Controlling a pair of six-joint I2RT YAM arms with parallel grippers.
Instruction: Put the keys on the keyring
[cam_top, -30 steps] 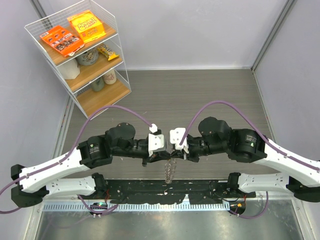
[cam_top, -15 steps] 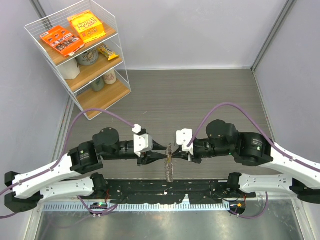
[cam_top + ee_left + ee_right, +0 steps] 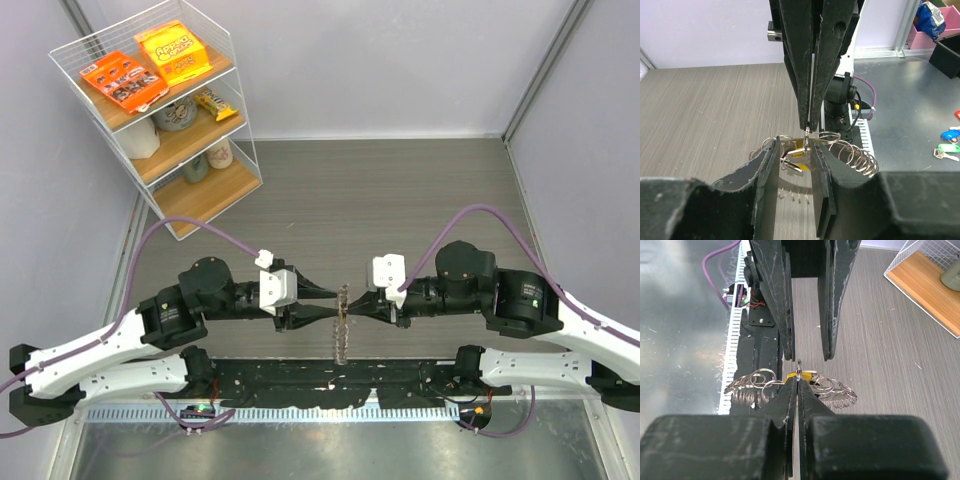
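Right end effector (image 3: pixel 798 381) pressed together, clamped on the keyring (image 3: pixel 837 390), left end effector (image 3: pixel 794 150) partly apart, its fingers (image 3: pixel 765 172) flanking the keyring's coils, yellow-headed key (image 3: pixel 799 154) hanging between them.

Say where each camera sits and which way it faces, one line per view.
Top: above and behind the robot, looking down at the table; left arm and right arm show.
Left wrist: on the left arm, facing the right gripper; its own open fingers show.
Right wrist: on the right arm, facing the left gripper; its own shut fingers show.
Shared: all three see the keyring between the grippers.
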